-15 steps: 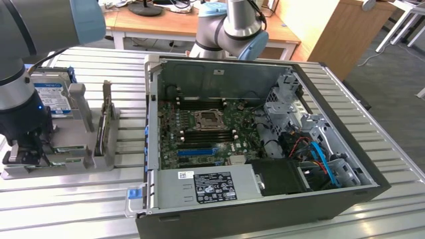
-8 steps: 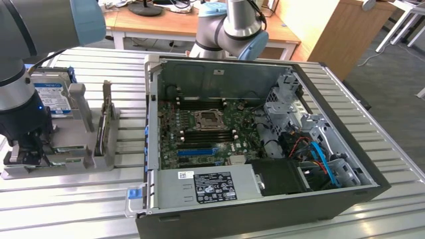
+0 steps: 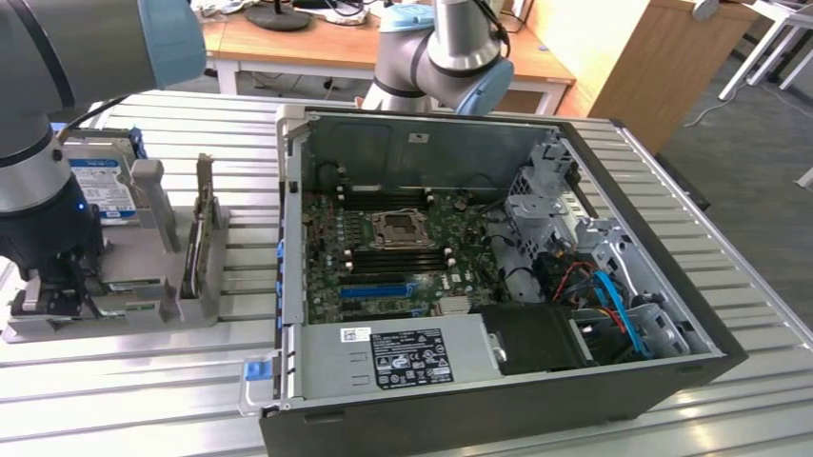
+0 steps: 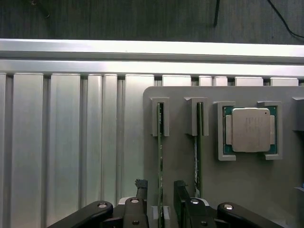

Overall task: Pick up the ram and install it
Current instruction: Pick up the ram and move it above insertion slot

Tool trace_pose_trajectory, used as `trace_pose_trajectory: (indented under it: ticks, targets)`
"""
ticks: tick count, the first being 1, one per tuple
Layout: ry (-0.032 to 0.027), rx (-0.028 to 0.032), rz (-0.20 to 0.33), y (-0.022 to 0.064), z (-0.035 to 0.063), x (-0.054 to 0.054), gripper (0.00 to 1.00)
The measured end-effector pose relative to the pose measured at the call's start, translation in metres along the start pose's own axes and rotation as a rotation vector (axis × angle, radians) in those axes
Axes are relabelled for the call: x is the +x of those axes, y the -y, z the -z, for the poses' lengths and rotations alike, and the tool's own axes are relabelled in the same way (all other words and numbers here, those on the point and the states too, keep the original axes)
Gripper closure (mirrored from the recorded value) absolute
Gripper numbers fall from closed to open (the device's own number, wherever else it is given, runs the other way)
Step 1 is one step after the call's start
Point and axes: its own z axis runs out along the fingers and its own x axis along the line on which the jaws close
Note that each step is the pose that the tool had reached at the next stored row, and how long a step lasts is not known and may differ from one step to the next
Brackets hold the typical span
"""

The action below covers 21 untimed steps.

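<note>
Arm, one: grey-and-blue robot arm (image 3: pixel 38 171), wrist lowered over the grey moulded holder block (image 4: pixel 180 156). Its black two-finger gripper (image 4: pixel 160 189) has its jaws apart, one on each side of a stick and not closed on it. Green circuit-board sticks, two: both on edge in neighbouring holder slots, the ram (image 4: pixel 160 152) between the jaws and the second stick (image 4: pixel 197 152) just beside it. Also on the holder: one square silver CPU chip (image 4: pixel 249 129) and one blue-labelled hard drive (image 3: pixel 95 181); near the holder, one open black computer case (image 3: pixel 508 409).
</note>
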Motion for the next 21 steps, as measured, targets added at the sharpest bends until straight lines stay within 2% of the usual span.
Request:
trace_pose_trajectory:
  ticks: [12, 21]
  targets:
    - [0.0001, 0.0, 0.0, 0.0105, 0.0002, 0.003, 0.64]
    - [0.0, 0.0, 0.0, 0.0107, -0.0028, 0.003, 0.64]
